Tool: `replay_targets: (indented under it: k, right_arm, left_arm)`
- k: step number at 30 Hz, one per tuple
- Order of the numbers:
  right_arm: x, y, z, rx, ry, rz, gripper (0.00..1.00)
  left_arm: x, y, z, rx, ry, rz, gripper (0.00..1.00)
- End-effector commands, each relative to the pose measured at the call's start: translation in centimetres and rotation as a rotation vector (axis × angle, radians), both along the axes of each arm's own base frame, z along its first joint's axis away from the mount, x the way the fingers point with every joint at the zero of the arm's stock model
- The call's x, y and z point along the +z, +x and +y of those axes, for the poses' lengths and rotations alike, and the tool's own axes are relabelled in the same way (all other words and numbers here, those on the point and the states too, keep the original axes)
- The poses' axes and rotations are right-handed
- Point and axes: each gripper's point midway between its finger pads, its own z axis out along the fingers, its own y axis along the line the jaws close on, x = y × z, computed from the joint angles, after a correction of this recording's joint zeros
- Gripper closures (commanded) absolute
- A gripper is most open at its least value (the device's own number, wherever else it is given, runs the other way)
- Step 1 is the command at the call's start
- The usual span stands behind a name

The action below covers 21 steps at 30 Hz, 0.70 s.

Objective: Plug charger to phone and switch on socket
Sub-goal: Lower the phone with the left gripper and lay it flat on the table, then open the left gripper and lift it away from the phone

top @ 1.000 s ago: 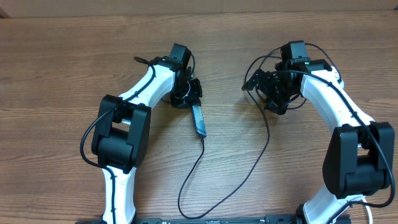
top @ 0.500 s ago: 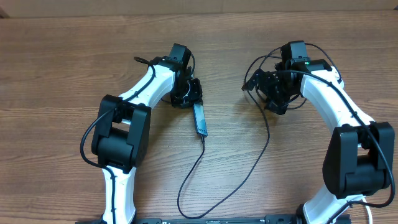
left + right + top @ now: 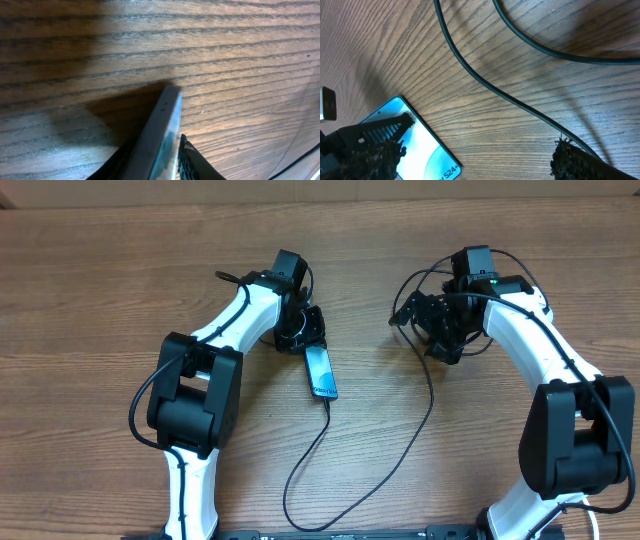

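The phone [image 3: 320,372] lies on the wooden table with its teal screen up, its upper end at my left gripper [image 3: 306,342]. In the left wrist view the phone [image 3: 159,132] leans tilted between the parted jaws of the left gripper [image 3: 154,152], its screen against the right finger [image 3: 192,161]. The charger's black cable [image 3: 431,400] enters the phone's lower end, loops toward the table's front edge and climbs to my right gripper [image 3: 422,330]. The right gripper [image 3: 482,137] stands wide open over bare wood, beside the cable [image 3: 490,87] and the phone [image 3: 427,147]. The socket is out of view.
Both white arms reach in from the front edge. A second black cable [image 3: 545,47] curves across the top of the right wrist view. A small dark object [image 3: 327,103] shows at that view's left edge.
The phone stood on its edge in the left gripper and now shows its screen upward. The left jaws have widened. The right arm has not moved.
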Motion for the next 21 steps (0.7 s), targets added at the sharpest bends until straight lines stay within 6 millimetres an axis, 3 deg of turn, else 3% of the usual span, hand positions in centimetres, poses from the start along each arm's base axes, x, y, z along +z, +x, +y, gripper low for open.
replay_targets:
  k: [1,7,15,21]
  right_arm:
    - [1.31,0.65,0.23,0.011,0.008,-0.045,0.01]
    - [1.31,0.65,0.23,0.011,0.008,-0.045,0.01]
    - [1.31,0.63,0.23,0.011,0.008,-0.044,0.01]
    - [1.29,0.57,0.22,0.011,0.008,-0.041,0.01]
  left_arm:
    - [0.3,-0.14,-0.21,0.0,-0.006,-0.001,0.7]
    - [0.3,-0.14,-0.21,0.0,-0.006,-0.001,0.7]
    - [0.27,-0.17,-0.15,0.0,-0.003,0.0,0.53]
    - [0.27,-0.19,-0.15,0.0,-0.002,0.001,0.51]
